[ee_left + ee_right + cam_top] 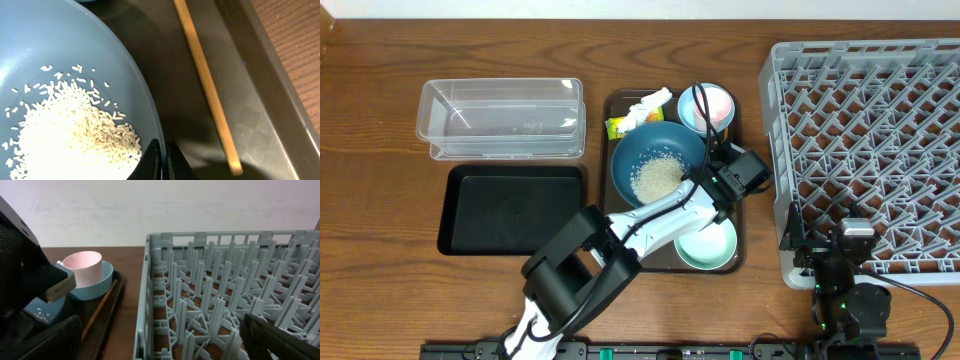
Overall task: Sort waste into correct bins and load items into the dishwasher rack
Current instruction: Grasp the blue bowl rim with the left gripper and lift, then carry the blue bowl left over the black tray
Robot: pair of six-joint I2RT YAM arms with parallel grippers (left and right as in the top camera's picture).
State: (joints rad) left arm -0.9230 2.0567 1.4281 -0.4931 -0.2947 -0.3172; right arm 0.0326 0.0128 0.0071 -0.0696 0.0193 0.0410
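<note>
The dark-blue bowl [655, 150] holds the rice heap [655, 180] and sits on the brown serving tray [620, 240]. My left gripper [702, 178] is shut on the bowl's right rim; in the left wrist view the fingertips [162, 155] pinch the rim [145, 105] beside the rice [70, 130]. The pink cup [712, 102] stands in the light-blue bowl [688, 110]. The mint-green bowl [708, 248], paper scrap [650, 104] and yellow-green packet [618, 127] lie on the same tray. My right gripper [160, 340] is open over the rack's [870, 140] front left corner.
The clear tub [500, 118] and the black tray [510, 208] lie left of the serving tray. A wooden chopstick [205, 85] lies on the serving tray next to the dark-blue bowl, also in the right wrist view [100, 307]. The rack [220, 290] fills the right side.
</note>
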